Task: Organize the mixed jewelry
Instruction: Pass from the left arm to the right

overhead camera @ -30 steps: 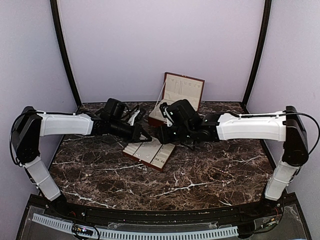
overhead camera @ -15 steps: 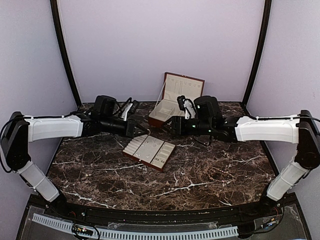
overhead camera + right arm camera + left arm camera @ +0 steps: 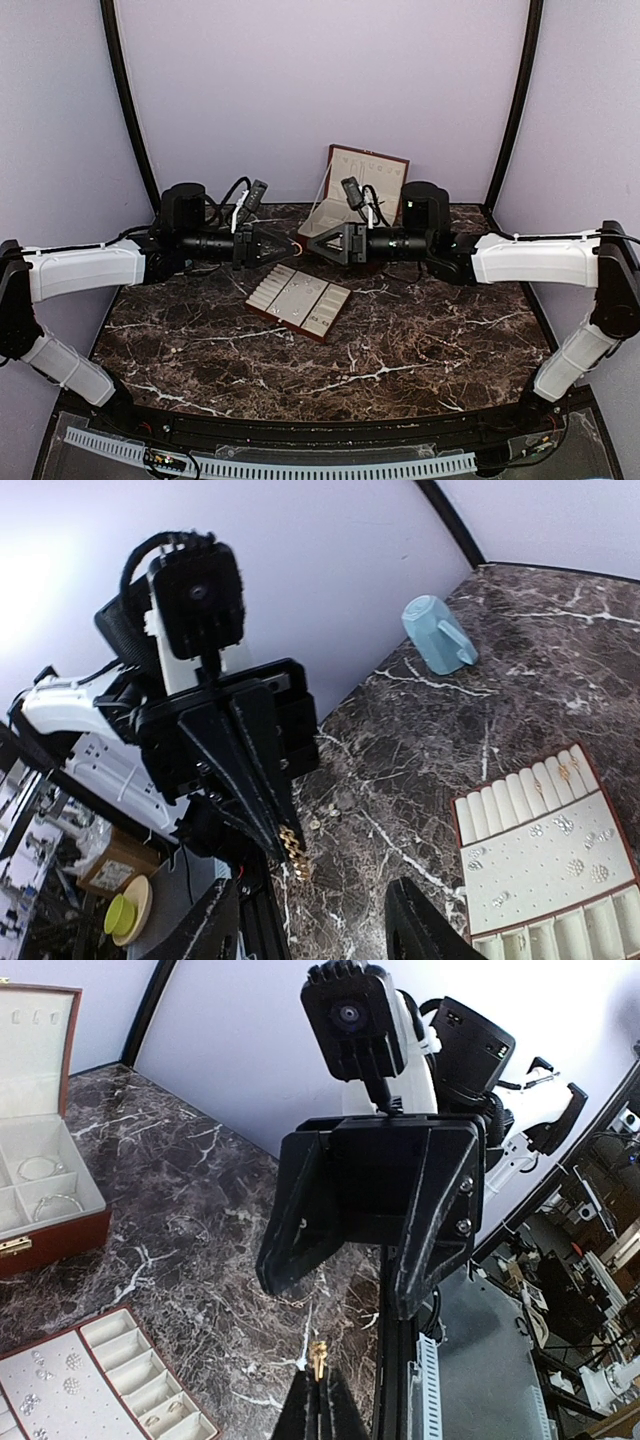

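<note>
The left gripper is pressed shut on a small gold chain piece, which sticks out just past its fingertips. It is held in the air above the dark marble worktop. Facing it tip to tip is the right gripper, its jaws spread wide with nothing between them and the chain piece just in front of the gap. Seen from above, the two grippers meet over the worktop between the open red-brown jewelry box on the far side and the flat compartment tray on the near side. The box lid stands upright, and its cream-lined compartments hold two thin silver bangles. The tray has a padded middle panel carrying several sparkly stud earrings, with rows of narrow slots on either side. Some slots hold rings, and a couple of gold pieces sit at one end. A light-blue mug lies on the worktop toward the far wall on the left. A few tiny pale specks lie on the marble beyond the left gripper, too small to identify.
</note>
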{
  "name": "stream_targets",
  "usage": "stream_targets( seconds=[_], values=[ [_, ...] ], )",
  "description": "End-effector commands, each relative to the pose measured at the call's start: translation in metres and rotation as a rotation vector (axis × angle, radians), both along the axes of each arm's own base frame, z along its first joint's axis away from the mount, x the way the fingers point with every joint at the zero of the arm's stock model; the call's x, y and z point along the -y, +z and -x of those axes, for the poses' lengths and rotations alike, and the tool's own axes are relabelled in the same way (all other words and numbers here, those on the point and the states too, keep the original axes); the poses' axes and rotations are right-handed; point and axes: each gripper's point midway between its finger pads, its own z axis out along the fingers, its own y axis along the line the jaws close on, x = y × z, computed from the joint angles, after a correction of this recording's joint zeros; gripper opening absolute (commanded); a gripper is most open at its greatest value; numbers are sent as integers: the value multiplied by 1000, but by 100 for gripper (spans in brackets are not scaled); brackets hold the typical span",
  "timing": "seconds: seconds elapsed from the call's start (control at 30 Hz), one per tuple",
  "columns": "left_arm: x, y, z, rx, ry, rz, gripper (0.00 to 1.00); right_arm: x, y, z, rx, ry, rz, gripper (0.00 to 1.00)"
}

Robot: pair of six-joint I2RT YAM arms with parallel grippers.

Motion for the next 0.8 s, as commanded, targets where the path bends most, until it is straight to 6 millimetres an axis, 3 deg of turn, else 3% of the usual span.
stream_targets(
  seconds=[0.0, 0.17, 0.4, 0.77],
  values=[
    [0, 18, 17, 49, -87, 63, 0, -14, 32, 16, 41, 146, -98, 46],
    [0, 19, 19, 52, -98, 67, 0, -23, 24, 22, 20, 196, -73, 36],
    [1, 19, 22, 54, -109, 68, 0, -26, 28, 23, 22, 207, -91, 21],
    [2, 21, 25, 64, -110, 69, 0, -29, 25, 27, 6, 229, -87, 11]
  ],
)
